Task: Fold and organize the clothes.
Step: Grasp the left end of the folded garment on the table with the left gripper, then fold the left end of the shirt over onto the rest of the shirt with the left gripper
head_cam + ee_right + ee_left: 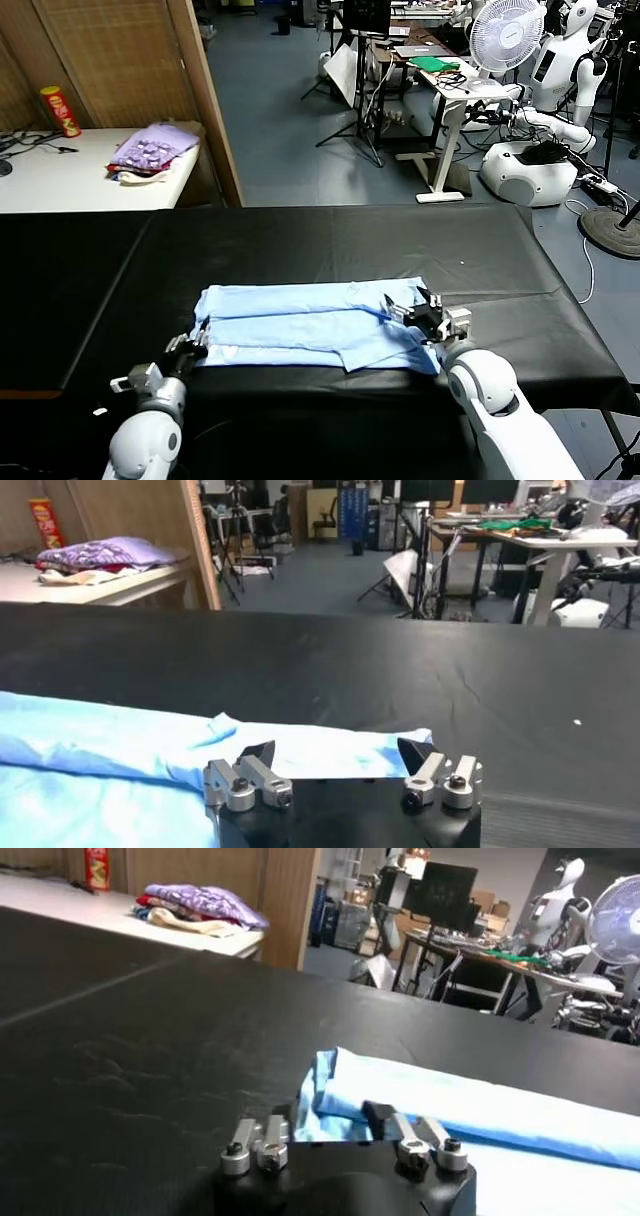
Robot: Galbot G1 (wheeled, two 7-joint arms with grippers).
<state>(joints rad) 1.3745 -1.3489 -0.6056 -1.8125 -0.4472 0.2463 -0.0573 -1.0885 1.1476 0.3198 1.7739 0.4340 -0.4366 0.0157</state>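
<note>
1. The T-shirt (310,325) lies flat on the black tabletop (330,240), near the front edge, stretched sideways between my two arms. It already looks folded lengthwise into a long band with layered edges, so I judge a first fold is done.
2. My left hand (196,343) sits at the shirt's left end. In the left wrist view the fingers (385,1118) are still apart around the blue edge; it looks like they are closing on the cloth, but the contact is partly hidden behind the hand's body, so I judge a grip about to form on the shirt rather than see it plainly.
3. My right hand (425,315) is at the shirt's right end, over the cloth. In the right wrist view its fingers (258,754) are spread wide, with blue fabric lying just in front of them. Nothing is held there.
4. What's left, as I judge it: both hands have yet to take hold of their ends, then fold the band across itself into a compact stack, then tidy and place it. Roughly midway, not further.
5. The right end shows a loose flap and some wrinkles, so that corner may need care to pick both layers.
6. The purple patterned heap (152,150) on the white side table (70,180) far left is not part of the job; leaving it alone.
</note>
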